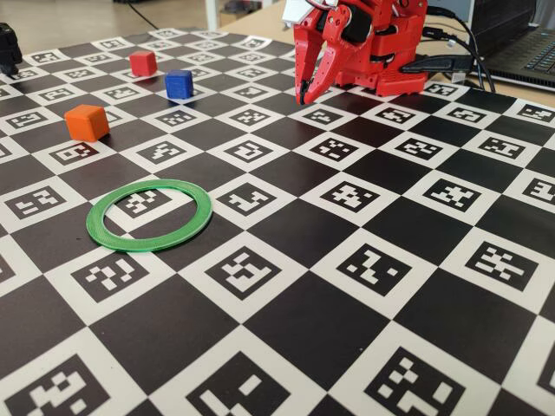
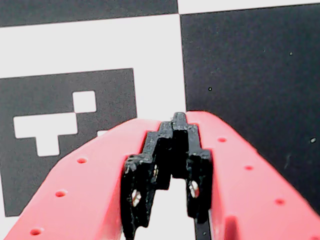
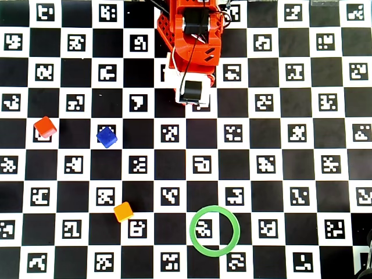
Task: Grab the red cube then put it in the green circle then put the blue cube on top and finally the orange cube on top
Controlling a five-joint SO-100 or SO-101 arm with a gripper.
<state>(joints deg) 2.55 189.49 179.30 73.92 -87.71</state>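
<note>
Red cube [image 1: 143, 62] sits on a checkered marker board [image 1: 364, 347] (laptop [image 1: 529, 52] behind).

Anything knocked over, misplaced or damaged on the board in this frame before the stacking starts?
Nothing stands out. The red cube, blue cube and orange cube sit flat and apart on the board; the green circle lies flat with no cube in it. The gripper is shut, holding nothing.
</note>
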